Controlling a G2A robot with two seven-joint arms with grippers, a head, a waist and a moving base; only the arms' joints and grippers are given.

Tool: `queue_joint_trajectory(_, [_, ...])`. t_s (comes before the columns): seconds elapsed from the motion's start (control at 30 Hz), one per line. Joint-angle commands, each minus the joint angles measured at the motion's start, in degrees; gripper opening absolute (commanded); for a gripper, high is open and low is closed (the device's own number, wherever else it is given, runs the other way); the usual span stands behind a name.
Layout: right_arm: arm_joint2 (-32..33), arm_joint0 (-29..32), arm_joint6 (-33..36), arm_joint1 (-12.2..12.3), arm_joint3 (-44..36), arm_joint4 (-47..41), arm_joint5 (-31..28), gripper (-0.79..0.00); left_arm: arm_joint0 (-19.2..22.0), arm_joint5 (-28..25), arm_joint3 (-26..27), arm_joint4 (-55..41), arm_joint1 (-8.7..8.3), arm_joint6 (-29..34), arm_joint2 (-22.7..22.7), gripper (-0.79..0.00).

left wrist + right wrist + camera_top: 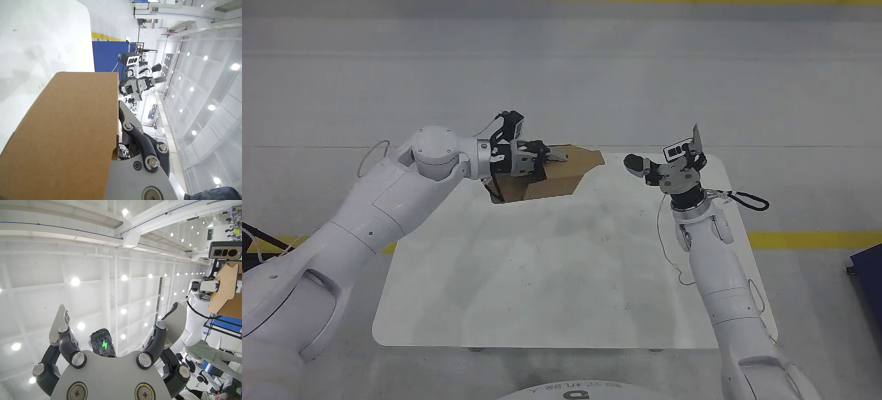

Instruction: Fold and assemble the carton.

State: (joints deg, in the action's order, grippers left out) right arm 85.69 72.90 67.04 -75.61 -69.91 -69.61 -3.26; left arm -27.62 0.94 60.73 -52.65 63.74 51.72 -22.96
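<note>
A white table (542, 280) stands on a pale grey floor crossed by a yellow line (812, 240). In the wrist views a big white hall rises behind it, with rows of round ceiling lamps (75, 281).

The brown carton (557, 172) sits at the far edge of the table, towards the left arm's side. It is partly opened: the top view shows a flat upper panel running to an angled end that points at the other arm, with a darker open side nearer the robot. Whether its underside rests on the table or hangs just above it cannot be told.

The left gripper (532, 160) is clamped on the carton from the side, at the end nearest its own arm. In the left wrist view a broad panel of the carton (66, 132) lies right against one metal finger (128, 117), and the other finger is hidden behind the cardboard. The right wrist view shows the same carton (225, 291) from farther off, held at its edge.

The right gripper (667, 152) is near the far right corner of the table, well apart from the carton and pointing upward. Its fingers are spread wide with nothing between them, as seen against the ceiling in its own wrist view (119, 309) and from the side in the left wrist view (143, 85).
</note>
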Motion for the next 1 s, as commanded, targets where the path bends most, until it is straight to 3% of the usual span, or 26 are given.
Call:
queue_joint_trajectory(0.0, [0.00, 0.00, 0.00, 0.00, 0.00, 0.00, 0.00, 0.000, 0.00, 0.00, 0.00, 0.00, 0.00, 0.00, 0.00, -0.785])
queue_joint_trajectory(0.03, [0.00, 0.00, 0.00, 0.00, 0.00, 0.00, 0.00, 0.000, 0.55, 0.35, 0.29, 5.31, -0.07, -4.58, 0.53, -0.785])
queue_joint_trajectory(0.13, [0.00, 0.00, 0.00, 0.00, 0.00, 0.00, 0.00, 0.000, 1.33, 5.88, 8.71, 24.71, -0.17, -21.24, 3.09, -0.785])
queue_joint_trajectory(0.3, [0.00, 0.00, 0.00, 0.00, 0.00, 0.00, 0.00, 0.000, -0.18, 16.14, 22.08, 54.31, -1.18, -36.39, 7.43, -0.785])
queue_joint_trajectory(0.37, [0.00, 0.00, 0.00, 0.00, 0.00, 0.00, 0.00, 0.000, -1.83, 20.92, 24.89, 58.59, -1.63, -40.74, 6.69, -0.785])
queue_joint_trajectory(0.43, [0.00, 0.00, 0.00, 0.00, 0.00, 0.00, 0.00, 0.000, -3.20, 20.98, 27.12, 56.93, -1.90, -41.83, 5.06, -0.785])
queue_joint_trajectory(0.77, [0.00, 0.00, 0.00, 0.00, 0.00, 0.00, 0.00, 0.000, -3.20, 20.98, 27.12, 56.93, -1.90, -41.83, 5.06, -0.785])
queue_joint_trajectory(0.87, [0.08, 0.26, -1.45, 0.02, -0.46, 0.77, -0.61, 0.000, -3.09, 24.35, 27.26, 72.13, -1.71, -45.17, 7.92, -0.785])
queue_joint_trajectory(0.93, [0.32, 0.94, -3.91, 0.01, -1.70, 2.09, -2.95, 0.000, -3.06, 28.08, 27.52, 81.18, -1.27, -44.05, 10.24, -0.785])
queue_joint_trajectory(0.97, [0.49, 1.30, -4.68, -0.03, -2.15, 1.97, -4.00, 0.000, -2.62, 26.49, 27.63, 84.07, -1.05, -43.41, 10.77, -0.785])
